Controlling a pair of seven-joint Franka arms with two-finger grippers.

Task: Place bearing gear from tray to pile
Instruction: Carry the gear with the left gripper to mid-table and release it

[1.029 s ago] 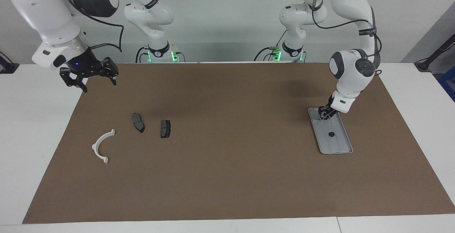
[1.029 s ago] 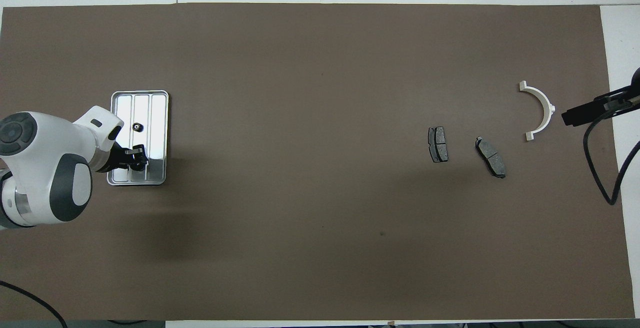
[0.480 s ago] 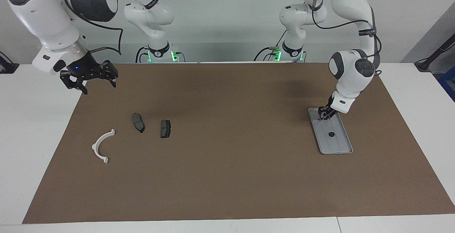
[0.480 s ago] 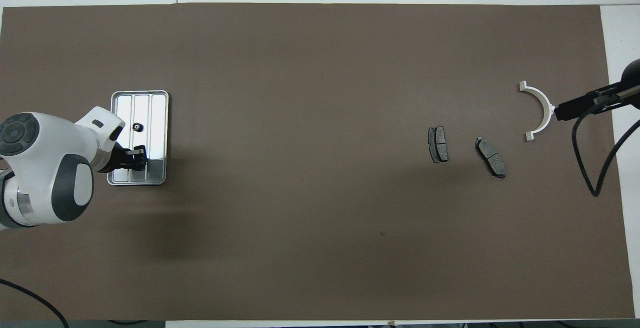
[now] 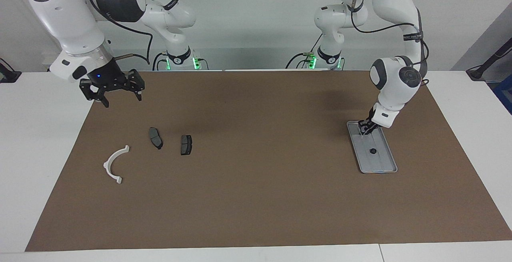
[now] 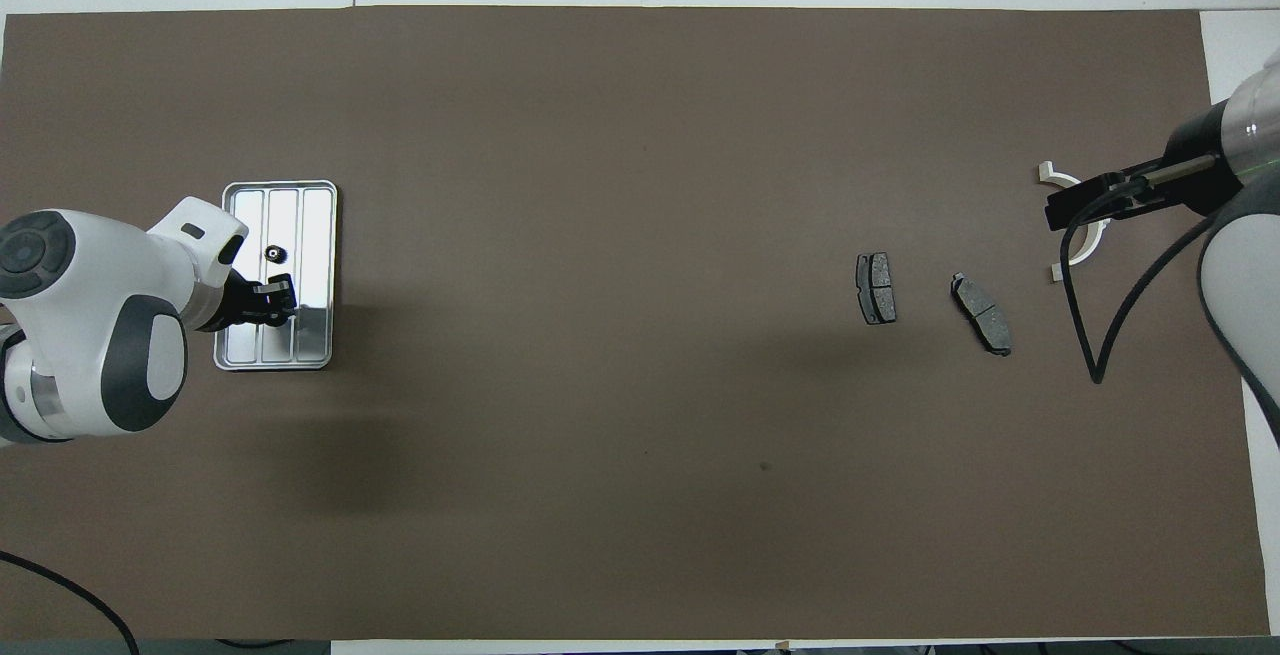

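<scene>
The small black bearing gear [image 5: 373, 151] [image 6: 274, 254] lies near the middle of the silver ribbed tray [image 5: 362, 167] [image 6: 280, 188] at the left arm's end of the mat. My left gripper [image 5: 365, 128] [image 6: 274, 297] is low over the tray's end nearer to the robots, apart from the gear. The pile is a white half-ring bracket [image 5: 115, 165] [image 6: 1078, 255] and two dark brake pads [image 5: 155, 137] [image 5: 186, 144] [image 6: 876, 288] [image 6: 981, 313]. My right gripper [image 5: 121, 97] [image 6: 1078, 205] is open and empty, raised over the mat at the right arm's end.
A brown mat [image 5: 256, 198] covers the white table. In the overhead view the right arm and its black cable [image 6: 1100, 335] cover part of the bracket. Arm bases and cables stand along the table edge nearest the robots.
My right gripper has moved inward from the table's end over the mat. My left gripper has shifted slightly along the tray toward the gear. The parts have not moved.
</scene>
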